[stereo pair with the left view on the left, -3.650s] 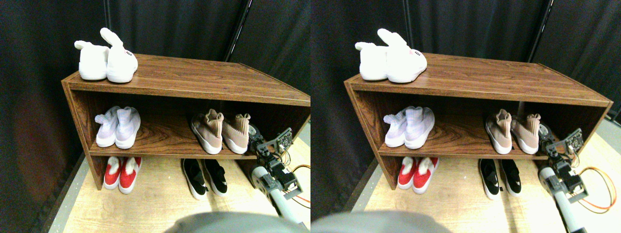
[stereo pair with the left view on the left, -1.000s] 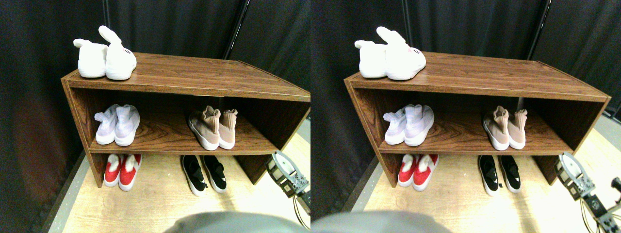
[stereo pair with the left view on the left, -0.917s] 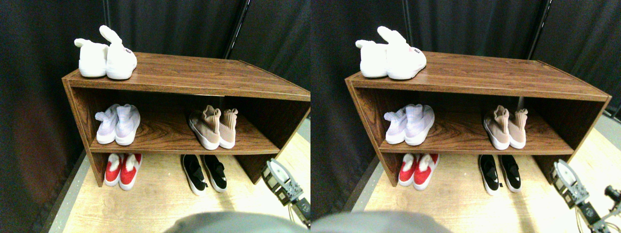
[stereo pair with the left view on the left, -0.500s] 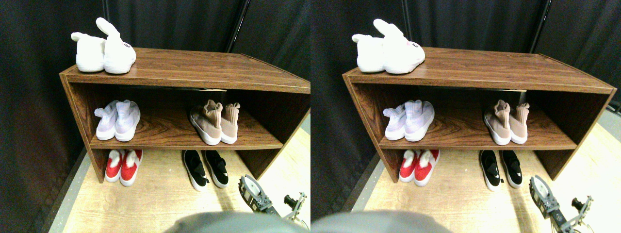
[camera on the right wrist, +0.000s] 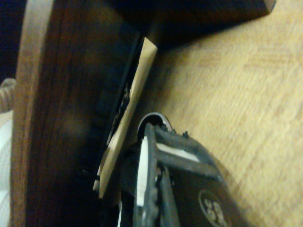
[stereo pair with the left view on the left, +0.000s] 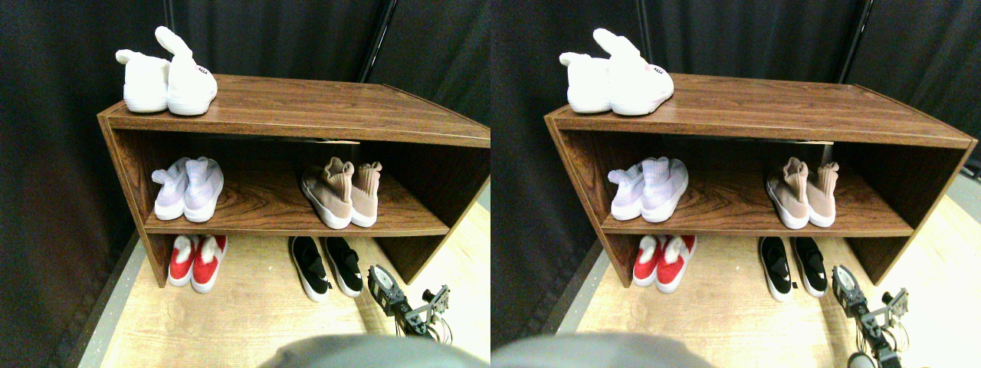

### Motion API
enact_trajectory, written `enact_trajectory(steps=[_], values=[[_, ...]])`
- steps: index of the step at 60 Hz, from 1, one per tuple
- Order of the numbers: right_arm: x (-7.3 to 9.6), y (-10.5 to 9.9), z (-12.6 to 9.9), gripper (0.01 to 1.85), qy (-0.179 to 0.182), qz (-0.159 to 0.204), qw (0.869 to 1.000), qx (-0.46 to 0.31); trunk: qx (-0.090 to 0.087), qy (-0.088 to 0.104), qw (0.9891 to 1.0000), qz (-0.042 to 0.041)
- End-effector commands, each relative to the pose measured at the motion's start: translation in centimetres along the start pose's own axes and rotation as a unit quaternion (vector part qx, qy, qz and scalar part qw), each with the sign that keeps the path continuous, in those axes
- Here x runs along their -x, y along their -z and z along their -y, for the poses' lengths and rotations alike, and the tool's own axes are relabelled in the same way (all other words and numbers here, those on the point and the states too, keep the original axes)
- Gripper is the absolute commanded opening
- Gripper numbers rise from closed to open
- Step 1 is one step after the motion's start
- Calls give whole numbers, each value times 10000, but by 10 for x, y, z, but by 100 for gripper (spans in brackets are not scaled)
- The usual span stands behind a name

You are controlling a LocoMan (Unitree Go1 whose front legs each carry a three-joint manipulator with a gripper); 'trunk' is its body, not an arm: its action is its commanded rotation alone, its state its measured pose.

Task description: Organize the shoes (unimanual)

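The tan knit sneakers (stereo pair with the left view on the left: 342, 195) sit side by side, touching, on the right part of the middle shelf (stereo pair with the left view on the left: 268, 211), sock collars upright and white soles toward the shelf's front edge; that pair looks sorted. The black slip-ons (stereo pair with the left view on the left: 326, 264) lie on the floor below, under the shelf's front edge, roughly parallel but with a small gap between them, so I judge they are what is left to tidy. The right claw (stereo pair with the left view on the left: 385, 285) hangs low just beside the right slip-on, near the rack's right side panel; whether its jaws are open or closed I cannot tell, and nothing appears to be carried. The wrist view shows the dark jaw frame against the wood-grain rack edge and the floor. Further out, lavender knit sneakers (stereo pair with the left view on the left: 188, 188) rest on the shelf's left part, red slippers with white fluffy lining (stereo pair with the left view on the left: 197, 261) on the floor below them, and fluffy white bunny-ear slippers (stereo pair with the left view on the left: 165, 77) on the glossy walnut-veneer top. The floor (stereo pair with the left view on the left: 245, 322) is pale wood-pattern planking.
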Motion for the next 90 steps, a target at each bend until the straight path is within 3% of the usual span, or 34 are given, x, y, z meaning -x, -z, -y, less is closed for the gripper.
enact_trajectory(steps=[1, 15, 35, 49, 60, 70, 90], values=[[-3, -6, -9, 6, -249, 40, 9996, 90, 130, -71, 9999, -79], [-9, -11, -9, 6, -288, 100, 9994, 168, 143, -104, 9998, -52], [-55, -22, 14, 6, 140, 417, 9990, -89, 115, -141, 9998, -60], [-70, -31, 22, 6, 252, 608, 9977, -164, 94, -147, 9998, -98], [-74, -34, 23, 6, 256, 609, 9978, -113, 76, -142, 9998, -132], [-70, -22, 21, 6, 381, 569, 9971, -326, 110, -176, 9997, -148], [-65, 4, 15, 6, 382, 133, 9990, -163, 205, -236, 9994, -146]])
